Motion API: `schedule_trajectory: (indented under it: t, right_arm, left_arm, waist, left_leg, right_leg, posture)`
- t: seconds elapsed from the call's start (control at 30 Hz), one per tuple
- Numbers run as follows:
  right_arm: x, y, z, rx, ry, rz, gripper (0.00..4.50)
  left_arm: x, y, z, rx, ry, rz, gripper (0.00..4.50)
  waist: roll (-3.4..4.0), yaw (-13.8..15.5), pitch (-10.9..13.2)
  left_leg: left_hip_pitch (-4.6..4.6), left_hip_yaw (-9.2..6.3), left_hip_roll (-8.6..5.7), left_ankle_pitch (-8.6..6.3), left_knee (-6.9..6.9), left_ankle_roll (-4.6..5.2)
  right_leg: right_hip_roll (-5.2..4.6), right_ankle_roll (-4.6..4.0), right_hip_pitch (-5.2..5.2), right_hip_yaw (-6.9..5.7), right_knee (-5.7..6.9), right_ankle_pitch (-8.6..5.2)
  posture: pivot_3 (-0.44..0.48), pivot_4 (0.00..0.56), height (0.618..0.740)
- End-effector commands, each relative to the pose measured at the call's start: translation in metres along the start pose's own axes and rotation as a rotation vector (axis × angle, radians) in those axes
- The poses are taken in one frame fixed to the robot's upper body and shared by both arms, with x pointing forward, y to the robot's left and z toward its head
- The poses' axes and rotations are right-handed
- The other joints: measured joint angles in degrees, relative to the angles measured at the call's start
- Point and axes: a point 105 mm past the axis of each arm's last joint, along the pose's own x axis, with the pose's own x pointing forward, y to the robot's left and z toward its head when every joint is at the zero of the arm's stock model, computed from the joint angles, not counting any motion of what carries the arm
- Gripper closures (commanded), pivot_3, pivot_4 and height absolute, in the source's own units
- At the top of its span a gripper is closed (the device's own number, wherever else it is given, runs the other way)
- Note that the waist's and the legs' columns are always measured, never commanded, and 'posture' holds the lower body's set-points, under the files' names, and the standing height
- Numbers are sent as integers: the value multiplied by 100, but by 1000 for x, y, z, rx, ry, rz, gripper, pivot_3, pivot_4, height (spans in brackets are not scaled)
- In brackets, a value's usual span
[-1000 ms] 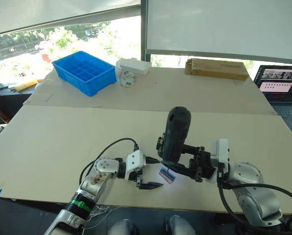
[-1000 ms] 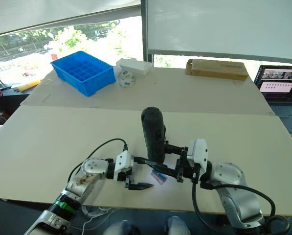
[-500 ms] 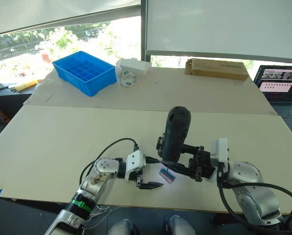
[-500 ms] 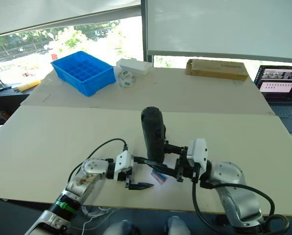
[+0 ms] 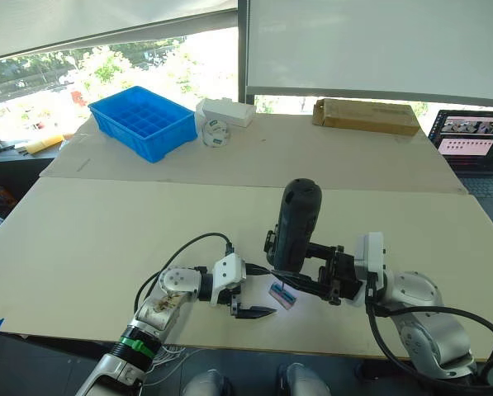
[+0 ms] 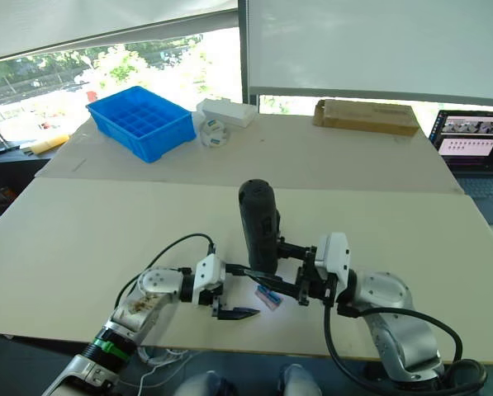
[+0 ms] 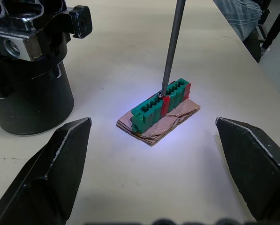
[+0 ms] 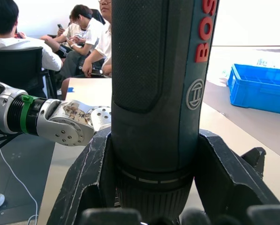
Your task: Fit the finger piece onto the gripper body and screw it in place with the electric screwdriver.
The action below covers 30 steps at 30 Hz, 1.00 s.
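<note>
I have the electric screwdriver (image 5: 298, 227) clenched upright in my right gripper (image 5: 312, 276), fingers wrapped round its lower barrel in the right wrist view. Its thin metal bit (image 7: 170, 47) comes down onto the top of a small green-and-red block (image 7: 161, 104) that sits on a scrap of brown card (image 7: 164, 123), lit by the tool's light. The block lies close to the near edge of the surface (image 5: 106, 239), so I have little room on that side.

My left gripper (image 5: 251, 312) is released, its two black fingers (image 7: 60, 159) spread wide and grasping nothing, one to each side of the block and clear of it. It sits right at the near edge, its cable looping back over the board.

The gripper body (image 7: 29, 70) stands on its round black base just beside the block, between my two grippers and partly behind the screwdriver from the head camera. I cannot pick out the finger piece with any certainty.

Ahead of both arms the surface is broad and open. Well apart along the far side are a blue compartment bin (image 5: 143, 121), a white box (image 5: 225, 111), a long cardboard box (image 5: 365, 115) and a laptop (image 5: 477, 148) at the right edge
</note>
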Motion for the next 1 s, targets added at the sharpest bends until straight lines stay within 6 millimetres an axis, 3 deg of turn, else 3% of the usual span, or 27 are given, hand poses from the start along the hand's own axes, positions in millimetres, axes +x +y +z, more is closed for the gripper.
schedule_trajectory:
  t: [0.03,1.0]
  right_arm:
    - [2,0,14,-61,-43,11,2589]
    - [0,0,12,-40,-30,15,2589]
  left_arm:
    - [4,-9,-12,-44,24,-24,22]
    - [4,-8,-12,-46,28,-21,22]
  waist:
    - [0,0,0]
    - [0,-1,0]
  left_leg:
    - [0,0,0,0,1,0]
    - [-1,-7,0,-4,15,7]
  right_leg:
    - [0,0,0,0,1,0]
    - [-12,1,-1,-1,18,-1]
  posture:
    - [0,150,740]
    - [0,150,740]
